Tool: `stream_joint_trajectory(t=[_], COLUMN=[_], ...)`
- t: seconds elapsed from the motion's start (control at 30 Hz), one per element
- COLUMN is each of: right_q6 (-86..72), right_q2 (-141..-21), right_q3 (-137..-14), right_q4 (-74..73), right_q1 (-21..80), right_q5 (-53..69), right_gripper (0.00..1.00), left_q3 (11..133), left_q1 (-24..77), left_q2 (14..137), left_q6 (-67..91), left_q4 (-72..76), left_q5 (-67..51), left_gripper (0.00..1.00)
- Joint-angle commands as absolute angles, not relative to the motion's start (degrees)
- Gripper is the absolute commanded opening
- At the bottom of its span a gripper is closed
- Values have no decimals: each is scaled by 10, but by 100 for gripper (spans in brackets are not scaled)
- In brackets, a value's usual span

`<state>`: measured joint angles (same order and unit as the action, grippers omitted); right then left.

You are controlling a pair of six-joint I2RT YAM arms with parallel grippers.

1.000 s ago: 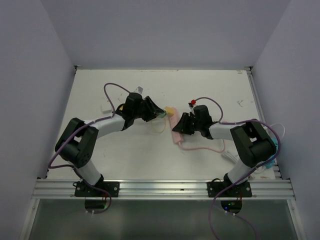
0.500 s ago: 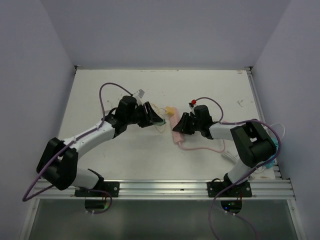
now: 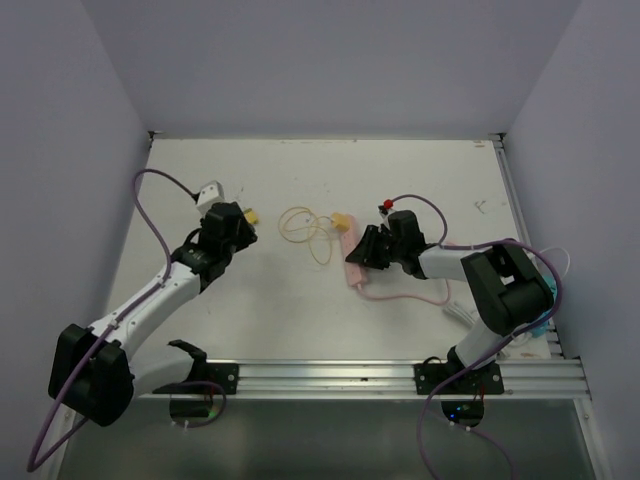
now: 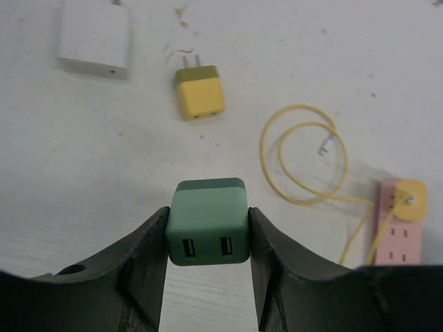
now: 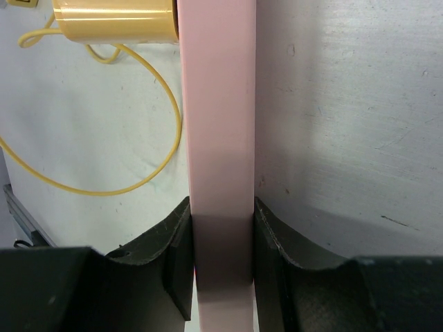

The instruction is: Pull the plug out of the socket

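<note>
Right wrist view crops the yellow plug point(image 5: 114, 21) on the pink socket point(image 5: 218, 124).

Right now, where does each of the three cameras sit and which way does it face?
Top external: above, behind the arm bases, facing down at the table; shows both arms, left gripper and right gripper.
Left wrist: looks past its fingers, clamped on the green plug, toward a loose yellow plug.
Right wrist: looks along the pink power strip held between its fingers.
Both wrist views share that strip and the yellow cable.
</note>
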<state>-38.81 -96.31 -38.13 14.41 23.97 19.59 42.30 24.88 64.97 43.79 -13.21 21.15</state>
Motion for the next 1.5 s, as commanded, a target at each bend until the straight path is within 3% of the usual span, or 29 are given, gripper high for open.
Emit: stream_joint_trajectory(t=[0.0,0.57,0.77,0.87,1.47], right_q6=[-360,-359,-358,-358,-357], right_q2=[-1009,-1004,-1005,-1008,-998], right_q3=[-332,-329,-330,-331,-330], right_q4=[-36,-32,-32,-32,-40], right_q1=[228,228,227,229,228], right_q5=[78,83,83,85,95], right_gripper=[0,0,0,0,0], left_q3=[412,468,461,446,415], left_q1=[212,144,142,142,142], left_q2=[667,882,907,909,869], left_q6=[411,400,403,403,414], left_q4=[-112,-21,-11,-10,-26], left_q5=[288,325,309,296,241], left_gripper=[0,1,16,30,84])
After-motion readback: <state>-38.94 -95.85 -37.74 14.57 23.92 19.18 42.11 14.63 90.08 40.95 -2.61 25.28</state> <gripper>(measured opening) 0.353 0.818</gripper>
